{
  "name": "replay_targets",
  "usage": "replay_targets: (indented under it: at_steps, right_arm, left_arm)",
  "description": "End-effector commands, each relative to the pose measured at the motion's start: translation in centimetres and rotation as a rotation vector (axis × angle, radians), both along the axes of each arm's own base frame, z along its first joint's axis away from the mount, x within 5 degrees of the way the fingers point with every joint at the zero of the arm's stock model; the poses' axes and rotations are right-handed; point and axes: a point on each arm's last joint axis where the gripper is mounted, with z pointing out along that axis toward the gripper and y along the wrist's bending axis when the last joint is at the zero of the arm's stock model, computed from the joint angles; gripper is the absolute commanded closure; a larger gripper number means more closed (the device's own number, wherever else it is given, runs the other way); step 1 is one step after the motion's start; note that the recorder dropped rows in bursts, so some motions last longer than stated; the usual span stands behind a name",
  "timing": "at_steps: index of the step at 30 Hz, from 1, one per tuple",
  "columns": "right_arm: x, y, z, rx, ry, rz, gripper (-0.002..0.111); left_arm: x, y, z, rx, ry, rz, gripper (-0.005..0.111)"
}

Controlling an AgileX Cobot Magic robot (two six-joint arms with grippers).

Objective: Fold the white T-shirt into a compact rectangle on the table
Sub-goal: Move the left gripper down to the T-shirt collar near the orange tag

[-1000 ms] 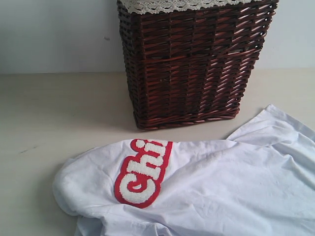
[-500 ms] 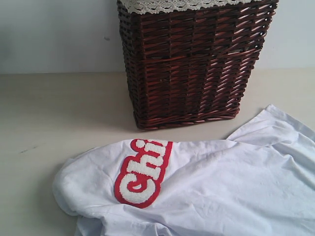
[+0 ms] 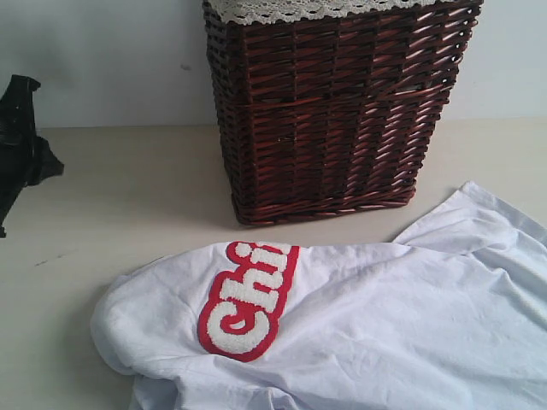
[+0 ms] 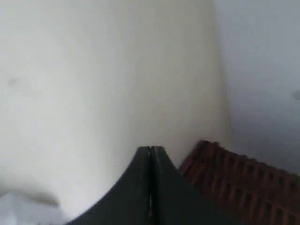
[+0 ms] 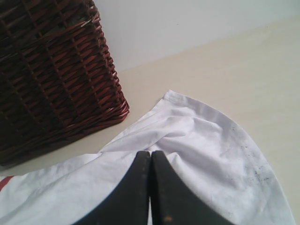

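The white T-shirt [image 3: 385,325] lies crumpled on the table [image 3: 128,188], spreading from the front centre to the right edge, with the red-outlined letters [image 3: 248,299] showing on its left fold. My left gripper [image 4: 151,149] is shut and empty, held above bare table; its black arm [image 3: 21,149] shows at the far left edge, well away from the shirt. My right gripper [image 5: 151,153] is shut too, hovering over the T-shirt [image 5: 201,140] near a sleeve, with nothing between its fingers. The right gripper is outside the exterior view.
A tall dark brown wicker basket [image 3: 333,111] with white lace trim stands at the back centre, just behind the shirt. It also appears as the basket [image 5: 47,70] in the right wrist view. A pale wall runs behind the table.
The left arm has come into the exterior view at the far left edge. The shirt and basket have not moved.
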Motion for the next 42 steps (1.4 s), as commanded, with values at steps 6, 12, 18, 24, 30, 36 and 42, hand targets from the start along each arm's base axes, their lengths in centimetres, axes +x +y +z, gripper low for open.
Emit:
replay_targets:
  at_steps: [6,12,18,24,30,36,42]
  right_arm:
    - [0.0,0.0,-0.1,0.0,-0.004,-0.003,0.108]
    - [0.0,0.0,-0.1,0.002,-0.004,-0.004,0.108]
    - [0.0,0.0,-0.1,0.002,-0.004,-0.004,0.108]
    - [0.0,0.0,-0.1,0.002,-0.004,-0.004,0.108]
    - [0.0,0.0,-0.1,0.002,-0.004,-0.004,0.108]
    - [0.0,0.0,-0.1,0.002,-0.004,-0.004,0.108]
    - [0.0,0.0,-0.1,0.002,-0.004,-0.004,0.108]
  left_arm:
    - [-0.5,-4.2,2.6,-0.406,0.342,0.245,0.107]
    - [0.2,-5.3,1.7,-0.237,0.233,0.114,0.107]
    - [0.2,-6.9,-1.5,-0.421,0.454,0.289,0.107]
    - [2.2,-7.0,-4.3,-0.405,0.361,0.294,0.093]
    - [3.2,-6.9,-6.9,-0.314,0.355,0.234,0.075]
    - [2.7,-8.2,-5.9,-0.28,0.476,0.052,0.075]
    - [1.1,-9.4,-3.9,-0.186,0.639,-0.045,0.075]
